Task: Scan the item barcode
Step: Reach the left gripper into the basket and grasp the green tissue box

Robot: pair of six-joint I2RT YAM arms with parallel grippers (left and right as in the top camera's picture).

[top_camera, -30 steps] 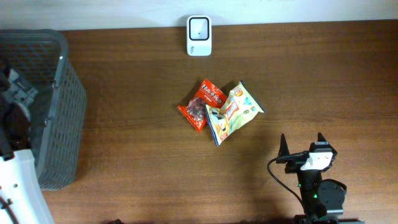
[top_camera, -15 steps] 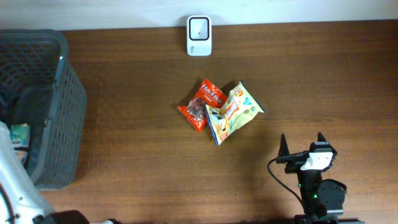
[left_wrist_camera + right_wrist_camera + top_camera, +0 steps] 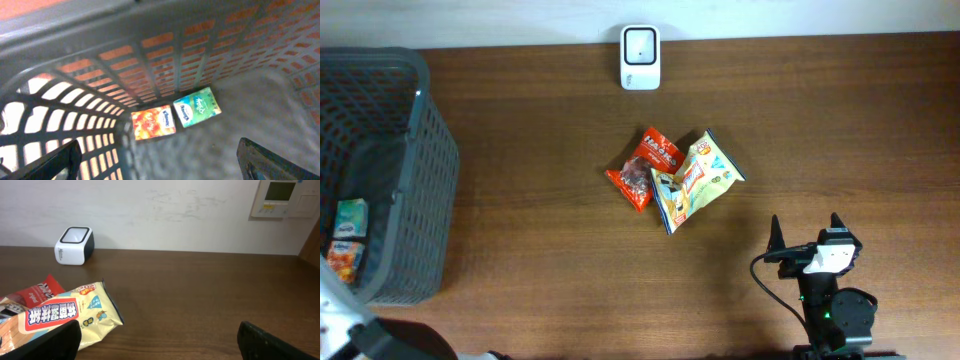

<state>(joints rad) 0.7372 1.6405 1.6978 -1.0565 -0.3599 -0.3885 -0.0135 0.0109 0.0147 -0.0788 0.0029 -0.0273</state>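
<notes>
The red bag (image 3: 643, 168) and yellow bag (image 3: 698, 178) lie touching mid-table, apart from the scanner (image 3: 640, 57). We judge them light, crinkly and slippery, best pinched at a sealed edge. Our right gripper (image 3: 806, 229) and our left gripper (image 3: 160, 164), over the basket (image 3: 428, 170), both gape empty.

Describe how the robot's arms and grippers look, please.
The right gripper has two black pointed fingers on a white block, with a black cable looping beside it and a green light on the black joint below. The left arm shows a white casing.
</notes>
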